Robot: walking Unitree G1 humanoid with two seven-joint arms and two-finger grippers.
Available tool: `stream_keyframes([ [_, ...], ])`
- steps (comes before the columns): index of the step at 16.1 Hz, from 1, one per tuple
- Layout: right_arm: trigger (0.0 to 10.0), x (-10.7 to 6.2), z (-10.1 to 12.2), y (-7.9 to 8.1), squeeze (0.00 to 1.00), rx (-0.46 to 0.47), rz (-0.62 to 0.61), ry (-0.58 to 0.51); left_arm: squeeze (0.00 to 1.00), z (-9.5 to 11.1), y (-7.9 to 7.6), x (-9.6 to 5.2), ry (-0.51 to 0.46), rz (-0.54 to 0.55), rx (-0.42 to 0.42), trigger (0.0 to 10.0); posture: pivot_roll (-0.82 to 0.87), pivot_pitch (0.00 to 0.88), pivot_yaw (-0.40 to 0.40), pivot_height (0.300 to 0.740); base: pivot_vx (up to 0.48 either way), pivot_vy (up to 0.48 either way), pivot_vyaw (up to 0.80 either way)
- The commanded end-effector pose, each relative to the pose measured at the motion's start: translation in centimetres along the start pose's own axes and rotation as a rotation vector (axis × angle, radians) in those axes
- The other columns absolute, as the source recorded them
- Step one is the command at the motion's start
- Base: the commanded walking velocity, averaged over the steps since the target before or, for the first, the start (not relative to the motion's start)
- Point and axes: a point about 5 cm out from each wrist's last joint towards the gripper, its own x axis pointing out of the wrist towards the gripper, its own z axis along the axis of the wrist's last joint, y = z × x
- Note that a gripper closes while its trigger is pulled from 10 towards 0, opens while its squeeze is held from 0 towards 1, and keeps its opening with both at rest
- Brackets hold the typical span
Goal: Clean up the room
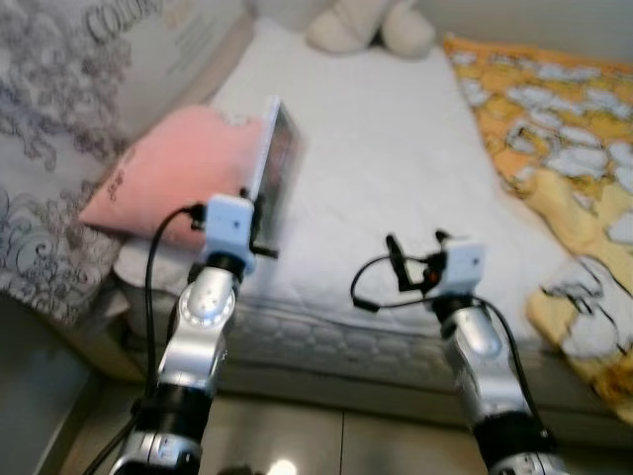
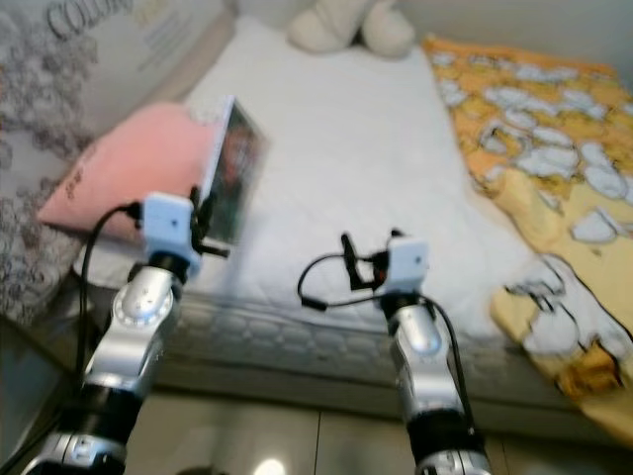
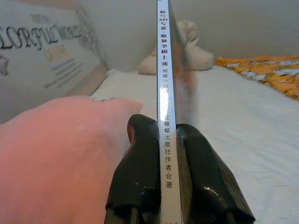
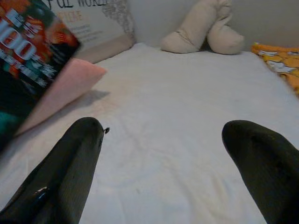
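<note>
My left gripper (image 3: 164, 168) is shut on a thin book (image 1: 275, 166), held upright on its edge above the near left part of the bed. The book's white spine (image 3: 163, 93) with printed characters runs straight between the two black fingers (image 3: 138, 177). Its dark, colourful cover (image 4: 28, 56) faces the right wrist camera. A pink pillow (image 1: 173, 178) lies just left of the book. My right gripper (image 4: 163, 154) is open, its fingers (image 4: 70, 172) spread wide over the white mattress (image 1: 396, 168) with nothing between them.
A cream plush toy (image 1: 371, 25) sits at the head of the bed. A yellow and orange patterned blanket (image 1: 564, 168) covers the bed's right side. A grey patterned cushion (image 1: 49, 129) stands at the left. Tiled floor (image 1: 326, 445) runs below the bed's near edge.
</note>
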Motion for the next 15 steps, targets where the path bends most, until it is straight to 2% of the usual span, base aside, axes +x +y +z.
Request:
stream_keyframes([
  [1,10.0,0.2,0.1,0.8,0.25,-0.003,0.028,-0.012,0.00,0.9,0.6,0.5,-0.047,0.016,0.008,10.0,0.08,0.000,-0.053,0.740,0.458,0.000,0.00],
  [5,10.0,0.1,0.1,1.3,0.27,0.006,0.059,-0.019,0.00,0.7,1.0,0.6,-0.035,0.041,-0.006,10.0,0.07,0.000,-0.049,0.740,0.457,0.000,0.00],
  [6,10.0,0.0,0.1,1.2,0.32,0.005,0.060,-0.024,0.00,0.6,0.9,0.6,-0.032,0.036,-0.005,10.0,0.06,0.000,-0.049,0.740,0.454,0.000,0.71],
  [7,10.0,0.0,0.2,1.1,0.32,0.011,0.058,-0.024,0.00,0.6,0.8,0.7,-0.027,0.034,-0.005,10.0,0.06,0.000,-0.048,0.740,0.454,0.000,0.69],
  [9,10.0,-0.1,-0.1,0.8,0.25,0.010,0.030,-0.006,0.00,0.5,0.8,1.0,-0.023,0.026,-0.013,10.0,0.05,0.000,-0.047,0.740,0.459,0.000,0.33],
  [11,10.0,-0.4,-0.1,0.8,0.25,0.011,0.023,-0.007,0.00,0.1,0.2,2.1,0.031,-0.036,-0.018,10.0,0.05,0.000,-0.049,0.740,0.236,0.000,0.00],
  [12,10.0,-0.4,-0.1,0.8,0.25,0.009,0.023,-0.009,0.00,-0.3,-0.5,2.8,0.067,-0.115,-0.024,10.0,0.05,0.000,-0.049,0.740,0.000,0.000,0.00],
  [14,10.0,-0.4,0.1,1.0,0.25,0.008,0.030,-0.016,0.00,-1.2,-1.3,3.8,0.149,-0.239,-0.128,10.0,0.04,0.000,-0.048,0.740,0.000,0.000,0.00],
  [15,10.0,-0.5,0.2,1.0,0.25,0.005,0.034,-0.021,0.00,-1.3,-1.4,4.3,0.178,-0.276,-0.147,10.0,0.03,0.000,-0.051,0.740,0.000,0.000,0.00],
])
